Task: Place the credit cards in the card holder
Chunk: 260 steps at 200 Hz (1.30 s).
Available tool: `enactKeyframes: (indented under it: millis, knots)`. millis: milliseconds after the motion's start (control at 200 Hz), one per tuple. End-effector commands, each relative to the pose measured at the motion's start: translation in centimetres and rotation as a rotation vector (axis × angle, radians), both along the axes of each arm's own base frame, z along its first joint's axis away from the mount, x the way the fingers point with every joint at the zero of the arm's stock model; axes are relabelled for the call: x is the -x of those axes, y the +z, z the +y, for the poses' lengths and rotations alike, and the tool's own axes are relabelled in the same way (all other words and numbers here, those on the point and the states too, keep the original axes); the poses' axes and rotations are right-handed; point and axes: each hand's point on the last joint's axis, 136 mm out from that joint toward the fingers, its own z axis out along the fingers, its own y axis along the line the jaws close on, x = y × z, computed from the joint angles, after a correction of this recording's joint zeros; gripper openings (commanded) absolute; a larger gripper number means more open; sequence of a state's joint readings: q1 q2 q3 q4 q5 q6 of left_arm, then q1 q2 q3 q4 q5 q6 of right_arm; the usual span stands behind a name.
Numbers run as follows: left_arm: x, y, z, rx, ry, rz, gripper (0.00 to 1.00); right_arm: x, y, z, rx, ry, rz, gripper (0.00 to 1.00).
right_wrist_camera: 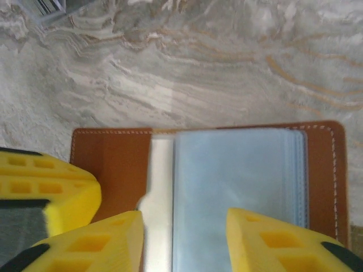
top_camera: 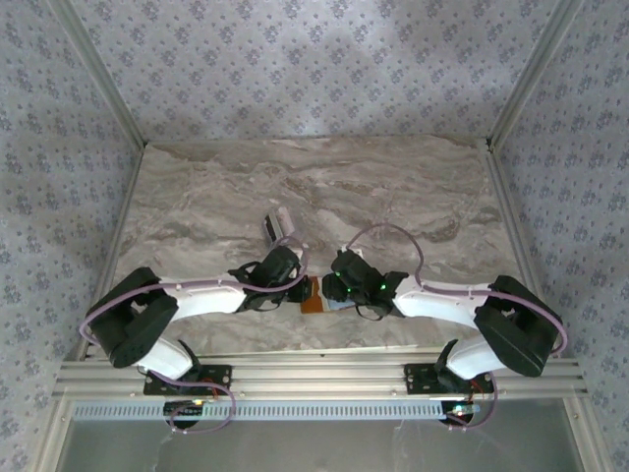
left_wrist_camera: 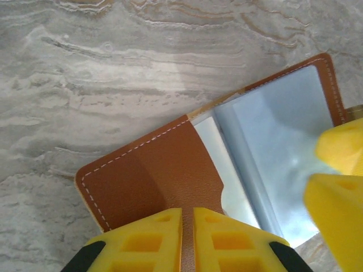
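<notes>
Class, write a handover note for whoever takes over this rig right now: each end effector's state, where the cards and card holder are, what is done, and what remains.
Left end effector: shut on the brown cover of the card holder, which lies open on the table.
Right end effector: open, fingers above the open holder.
Credit cards: stacked beyond the left arm, apart from the holder.
Done: holder opened. A pale strip by the fold may be a card; cannot tell.
Left: fetch the cards and slide them in.
</notes>
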<state>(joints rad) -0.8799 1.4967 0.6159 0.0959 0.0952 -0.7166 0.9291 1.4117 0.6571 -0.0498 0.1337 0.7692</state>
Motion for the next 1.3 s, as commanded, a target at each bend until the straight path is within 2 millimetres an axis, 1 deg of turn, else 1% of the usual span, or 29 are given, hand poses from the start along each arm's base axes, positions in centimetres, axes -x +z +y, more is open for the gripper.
enactKeyframes:
  millis: [0, 100, 180, 395, 525, 705, 820, 899, 999, 1114, 1194, 1294]
  knots:
    - [-0.1, -1.3, 0.9, -0.059, -0.002, -0.013, 0.13, -0.8, 0.4, -1.2, 0.13, 0.012, -0.033, 0.51]
    - [-0.1, -2.1, 1.2, -0.074, -0.001, -0.003, 0.13, -1.2, 0.6, -1.1, 0.17, 0.032, -0.045, 0.54]
    - [-0.1, -2.5, 1.4, -0.073, 0.003, 0.002, 0.13, -1.5, 0.3, -1.0, 0.205, 0.044, -0.045, 0.54]
    - [-0.1, -2.8, 1.7, -0.07, 0.007, 0.007, 0.13, -1.8, -1.8, -0.6, 0.293, 0.08, -0.019, 0.53]
    - [-0.2, -2.9, 1.9, -0.065, 0.013, 0.011, 0.13, -1.7, -3.4, -1.1, 0.336, 0.069, -0.005, 0.52]
    - [-0.2, -2.9, 2.5, -0.062, 0.025, 0.013, 0.13, -1.4, -4.8, -2.2, 0.396, 0.048, 0.0, 0.52]
    - [-0.4, -2.7, 3.0, -0.05, 0.042, 0.011, 0.13, -1.1, -5.9, -2.3, 0.393, 0.036, 0.02, 0.53]
    - [-0.5, -2.7, 3.0, -0.047, 0.041, 0.011, 0.13, -0.8, -6.4, -2.0, 0.385, 0.047, 0.027, 0.49]
    - [-0.5, -2.9, 2.9, -0.047, 0.039, 0.016, 0.13, -0.3, -6.7, -1.6, 0.376, 0.06, 0.027, 0.4]
    - [-0.7, -3.7, 3.0, -0.058, 0.042, 0.029, 0.13, -0.2, -6.3, -1.2, 0.356, 0.066, 0.013, 0.26]
    - [-0.6, -4.3, 2.9, -0.06, 0.039, 0.041, 0.13, -0.2, -5.8, -0.9, 0.344, 0.073, 0.007, 0.22]
    - [-0.4, -5.1, 2.9, -0.057, 0.038, 0.055, 0.12, -0.1, -5.1, -0.5, 0.332, 0.082, -0.001, 0.12]
